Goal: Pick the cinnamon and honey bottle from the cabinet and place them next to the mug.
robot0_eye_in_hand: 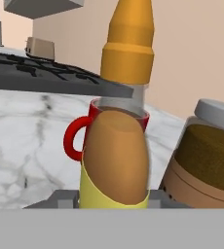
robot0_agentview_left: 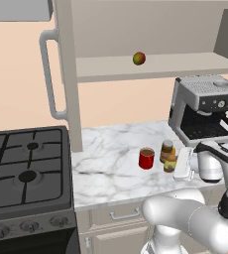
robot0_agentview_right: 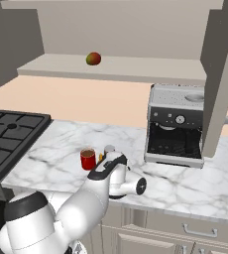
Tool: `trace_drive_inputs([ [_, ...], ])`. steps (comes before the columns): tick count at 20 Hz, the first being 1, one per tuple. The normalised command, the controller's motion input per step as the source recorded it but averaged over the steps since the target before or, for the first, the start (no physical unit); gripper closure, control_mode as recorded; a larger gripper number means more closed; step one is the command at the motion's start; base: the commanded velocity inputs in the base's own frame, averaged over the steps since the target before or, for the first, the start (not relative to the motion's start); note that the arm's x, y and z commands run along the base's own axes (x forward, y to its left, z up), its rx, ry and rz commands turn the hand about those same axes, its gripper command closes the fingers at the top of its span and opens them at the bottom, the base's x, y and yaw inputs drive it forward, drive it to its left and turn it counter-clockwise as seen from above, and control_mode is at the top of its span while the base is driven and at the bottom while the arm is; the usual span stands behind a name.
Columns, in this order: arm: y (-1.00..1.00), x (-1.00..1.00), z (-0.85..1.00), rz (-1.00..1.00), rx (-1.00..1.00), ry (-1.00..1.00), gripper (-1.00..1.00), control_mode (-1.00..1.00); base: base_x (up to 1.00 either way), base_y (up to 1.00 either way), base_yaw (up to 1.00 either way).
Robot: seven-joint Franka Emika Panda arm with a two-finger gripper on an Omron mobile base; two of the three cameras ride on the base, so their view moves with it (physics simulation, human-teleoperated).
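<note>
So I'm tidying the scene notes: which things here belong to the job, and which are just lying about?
Part of the job:
- honey bottle, held in the shut gripper
- cinnamon, on the counter beside it
- mug
- cabinet

Just lying about:
- coffee machine
- stove
- round fruit on the cabinet shelf

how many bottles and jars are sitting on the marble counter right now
2. The honey bottle stands low by the counter in the shut gripper, in front of the red mug. The cinnamon stands beside it. Others may be hidden behind the arm.
</note>
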Motion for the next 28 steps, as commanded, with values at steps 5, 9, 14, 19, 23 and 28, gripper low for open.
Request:
trace_drive_inputs([
  [5, 0.0, 0.0, 0.0, 0.0, 0.0, 0.0, -1.0, -1.0, 0.0, 0.0, 0.0],
  [9, 0.0, 0.0, 0.0, 0.0, 0.0, 0.0, -1.0, -1.0, 0.0, 0.0, 0.0],
  [14, 0.0, -0.09, 0.0, 0.0, 0.0, 0.0, -1.0, -1.0, 0.0, 0.0, 0.0],
  [19, -0.02, -0.19, 0.0, 0.0, 0.0, 0.0, -1.0, -1.0, 0.0, 0.0, 0.0],
  [23, -0.28, -0.24, 0.0, -0.02, 0.0, -0.02, -1.0, -1.0, 0.0, 0.0, 0.0],
  [28, -0.38, -0.12, 0.0, -0.08, 0.01, -0.05, -1.0, -1.0, 0.0, 0.0, 0.0],
])
